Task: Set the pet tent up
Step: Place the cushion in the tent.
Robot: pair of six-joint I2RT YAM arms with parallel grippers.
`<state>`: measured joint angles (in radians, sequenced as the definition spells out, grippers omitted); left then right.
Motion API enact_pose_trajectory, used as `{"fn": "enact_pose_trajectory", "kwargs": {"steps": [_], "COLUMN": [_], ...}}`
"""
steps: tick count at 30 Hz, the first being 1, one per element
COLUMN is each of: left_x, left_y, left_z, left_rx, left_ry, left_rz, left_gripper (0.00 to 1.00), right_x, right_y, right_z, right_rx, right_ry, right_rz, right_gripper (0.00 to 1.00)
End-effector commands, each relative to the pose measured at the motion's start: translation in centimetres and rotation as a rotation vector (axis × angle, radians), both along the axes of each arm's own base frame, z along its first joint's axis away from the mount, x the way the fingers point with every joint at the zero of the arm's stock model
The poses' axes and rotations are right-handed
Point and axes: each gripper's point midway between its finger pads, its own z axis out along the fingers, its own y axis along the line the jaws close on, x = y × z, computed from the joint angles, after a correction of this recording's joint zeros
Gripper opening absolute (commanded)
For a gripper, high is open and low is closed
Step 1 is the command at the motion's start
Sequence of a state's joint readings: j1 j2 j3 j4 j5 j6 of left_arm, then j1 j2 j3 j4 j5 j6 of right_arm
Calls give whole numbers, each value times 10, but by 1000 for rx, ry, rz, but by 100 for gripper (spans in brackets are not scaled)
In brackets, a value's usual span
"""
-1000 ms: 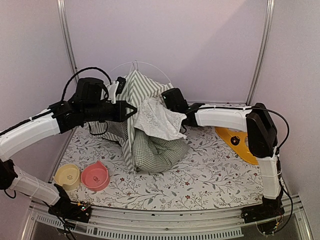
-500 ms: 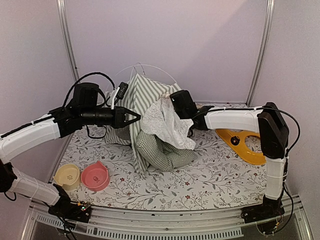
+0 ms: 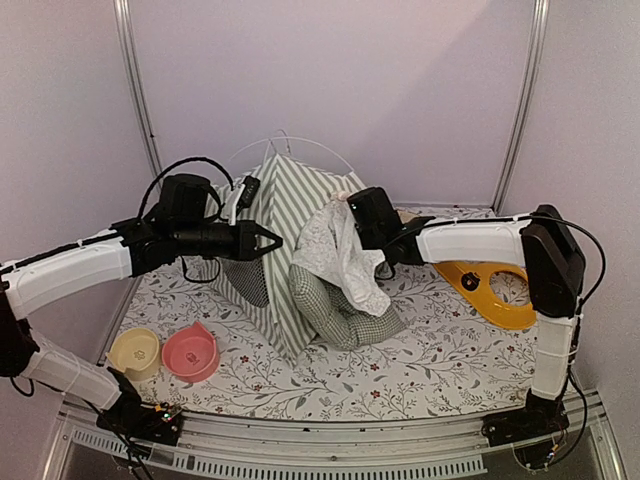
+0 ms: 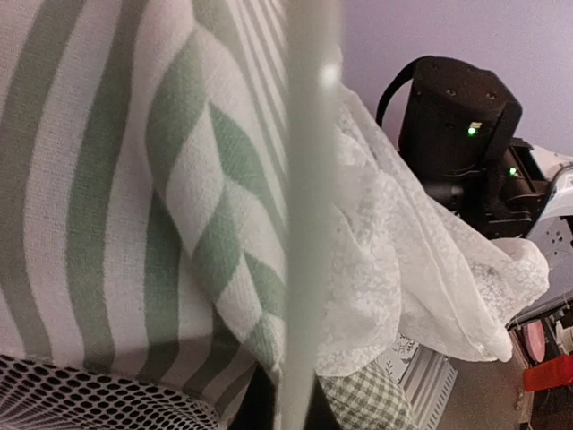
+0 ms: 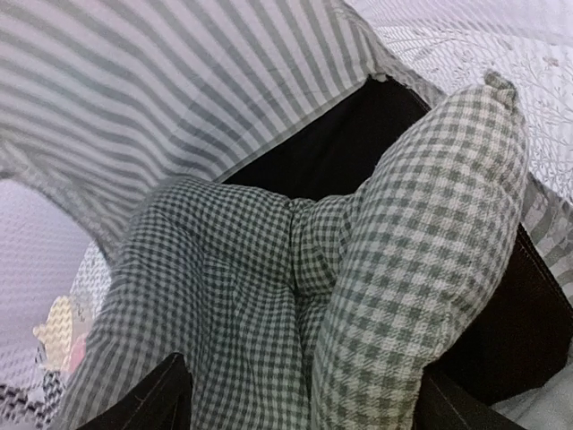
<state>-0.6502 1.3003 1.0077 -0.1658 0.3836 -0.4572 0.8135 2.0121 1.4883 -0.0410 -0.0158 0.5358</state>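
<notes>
1. Two bowls sit at 8 o'clock on the floral mat (image 3: 420, 360). A yellow bowl (image 3: 134, 352) touches a pink bowl (image 3: 190, 352) on its 3 o'clock side, and both are apart from the tent.
2. The left gripper (image 3: 272, 238) reaches in from 9 o'clock. Its fingers are pressed together on the tent's front edge, where a thin white pole (image 4: 304, 224) runs.
3. The pet tent (image 3: 290, 200) stands mid-mat toward 12 o'clock, its striped panel raised to a peak. Its black mesh window (image 4: 89, 394) shows low in the left wrist view.
4. The lace curtain (image 3: 338, 250) hangs on the tent's 3 o'clock side. It drapes over the right arm's tip and hides its fingers from above.
5. A folded gingham cushion (image 3: 350, 312) bulges out of the tent's dark opening at 5 o'clock.
6. The right gripper (image 5: 304, 399) comes in from 3 o'clock with its fingers spread wide. The cushion fills the space between them, but I cannot tell whether they touch it.
7. A yellow-orange plastic piece (image 3: 485, 288) lies flat at 3 o'clock, beneath the right forearm.
</notes>
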Motion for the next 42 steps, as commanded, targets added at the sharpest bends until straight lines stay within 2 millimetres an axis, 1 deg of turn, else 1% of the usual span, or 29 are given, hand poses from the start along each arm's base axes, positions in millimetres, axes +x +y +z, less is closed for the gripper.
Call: {"fn": "enact_pose_trajectory", "kwargs": {"steps": [1, 3, 4, 8, 9, 10, 12, 13, 15, 17, 19, 20, 21, 23, 24, 25, 26, 27, 29, 30, 31, 33, 36, 38, 39, 41, 42], "left_x": [2, 5, 6, 7, 7, 7, 8, 9, 11, 12, 13, 13, 13, 13, 12, 12, 12, 12, 14, 14, 15, 17, 17, 16, 16, 15, 14], "left_y": [10, 13, 15, 18, 18, 18, 18, 18, 18, 17, 16, 15, 13, 8, 6, 5, 4, 3, 3, 3, 3, 3, 0, -1, -2, -4, -5], "left_z": [-38, -40, -40, -41, -42, -42, -43, -43, -42, -40, -37, -36, -35, -35, -35, -36, -36, -37, -37, -36, -34, -31, -34, -35, -35, -35, -35], "left_rx": [66, 75, 78, 76, 75, 76, 76, 76, 70, 60, 47, 42, 34, 23, 22, 18, 12, 1, -18, -28, -37, -43, -31, -24, -22, -20, -18], "left_ry": [159, 160, 163, 168, 172, 174, 174, 176, 177, 177, 179, 183, 187, 193, 194, 196, 201, 205, 208, 206, 203, 188, 194, 193, 190, 188, 185], "left_rz": [104, 127, 136, 141, 138, 136, 139, 139, 140, 140, 143, 144, 143, 148, 156, 166, 180, 194, 232, 244, 256, 272, 259, 253, 247, 236, 227], "left_gripper": [0, 0, 0, 0, 0, 0, 0, 0, 0, 0, 0, 0, 0, 0, 0, 0, 0, 0, 0, 0, 0, 0, 0, 0, 0, 0, 0], "right_x": [-15, -26, -32, -58, -67, -75, -92, -95, -95, -89, -98, -108, -120, -145, -158, -169, -177, -176, -162, -160, -160, -166, -171, -169, -170, -172, -176], "right_y": [-9, -17, -20, -30, -30, -35, -39, -42, -53, -71, -79, -80, -76, -65, -60, -59, -60, -65, -84, -92, -99, -107, -122, -136, -141, -147, -146], "right_z": [89, 86, 83, 81, 86, 83, 86, 85, 70, 47, 29, 19, 15, 15, 18, 20, 16, 9, -13, -24, -31, -43, -48, -43, -37, -37, -38], "right_rx": [139, 121, 114, 113, 129, 126, 151, 136, 42, -69, -117, -120, -102, -44, -12, 11, 11, -22, -123, -160, -176, -172, -159, -154, -139, -152, -145], "right_ry": [-129, -119, -115, -133, -145, -155, -155, -153, -137, -95, -57, -40, -32, -53, -78, -105, -148, -194, -193, -191, -184, -155, -121, -126, -133, -117, -97], "right_rz": [77, 100, 112, 209, 252, 299, 394, 408, 389, 313, 303, 319, 358, 451, 508, 547, 569, 550, 439, 409, 385, 372, 306, 231, 207, 189, 208], "right_gripper": [84, 94, 95, 99, 99, 99, 99, 99, 99, 98, 97, 97, 96, 96, 96, 96, 96, 96, 96, 96, 96, 97, 99, 99, 99, 99, 99]}}
